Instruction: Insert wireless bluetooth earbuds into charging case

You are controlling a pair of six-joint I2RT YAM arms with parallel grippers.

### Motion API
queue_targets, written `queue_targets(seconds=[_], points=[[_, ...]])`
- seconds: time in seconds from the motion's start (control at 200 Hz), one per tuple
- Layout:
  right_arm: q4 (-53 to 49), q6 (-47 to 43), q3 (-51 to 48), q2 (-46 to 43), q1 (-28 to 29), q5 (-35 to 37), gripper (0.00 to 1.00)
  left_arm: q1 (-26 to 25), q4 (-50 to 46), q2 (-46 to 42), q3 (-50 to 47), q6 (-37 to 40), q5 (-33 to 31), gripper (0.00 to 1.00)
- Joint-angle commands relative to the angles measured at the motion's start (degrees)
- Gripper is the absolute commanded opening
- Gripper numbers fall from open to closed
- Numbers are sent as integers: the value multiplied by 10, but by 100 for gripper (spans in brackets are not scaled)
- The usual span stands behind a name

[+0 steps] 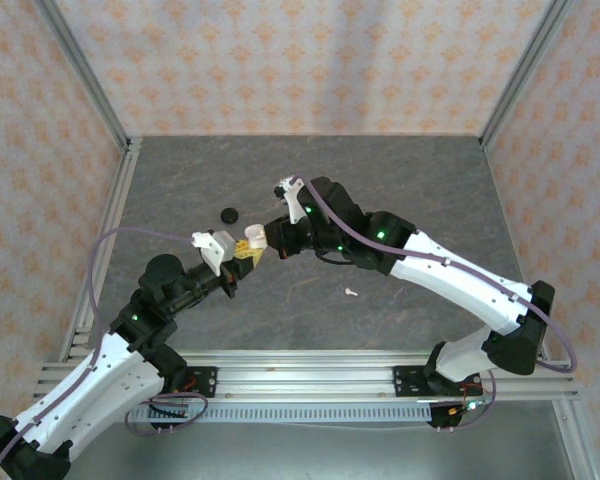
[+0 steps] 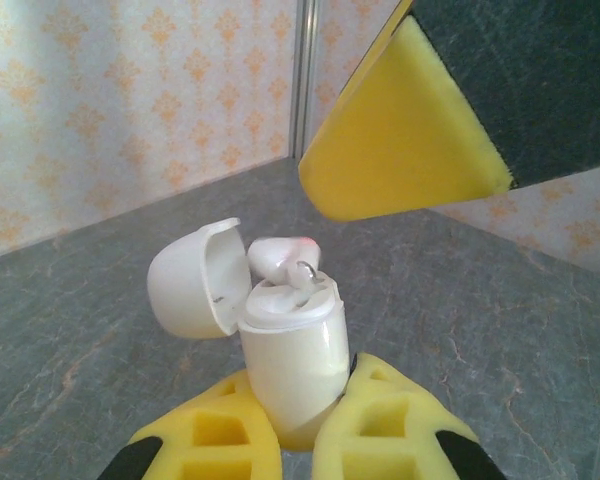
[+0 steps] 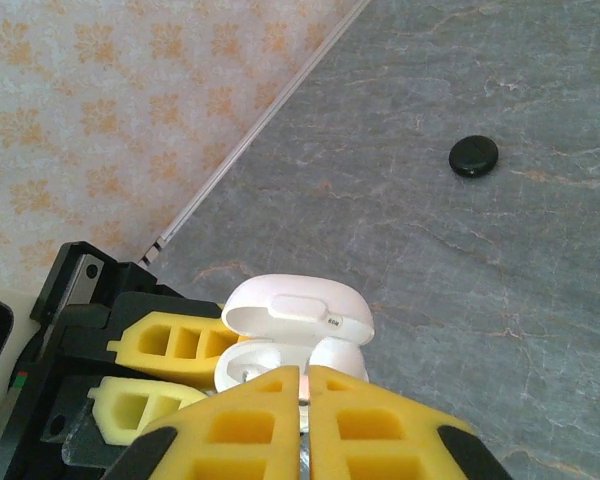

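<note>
Charging case (image 2: 290,350) sits with its lower half clamped between the yellow left fingers (image 2: 220,420), which press on both its sides and hold it above the counter (image 1: 400,190), near the middle; its lid (image 2: 195,280) hangs open, swung off to the left in the left wrist view; one earbud (image 2: 278,255), white with a pink tinge, rests at the open mouth of the case, next to the lid; the right fingers (image 3: 250,410) hover just over that opening, drawn together with only a sliver between the pads; whether they pinch the earbud I cannot tell; a second earbud (image 1: 350,293) lies on the counter, well apart from the case, on the right arm's side; a black disc (image 3: 474,156) lies farther back on the counter, beyond the left fingers.
</note>
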Motion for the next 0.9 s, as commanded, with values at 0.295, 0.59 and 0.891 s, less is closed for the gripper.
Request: queue_targets(seconds=[0.295,0.59,0.891], points=[[-25,6,34,2,1,0,13,-5,9,-10,-4,10,8,0],[-8,127,7,-11,-26,-17,41,-6,0,-9,-3,16,0,0],[25,199,-26,16,-49,-120,45,-10,-31,13,23,46,4,0]])
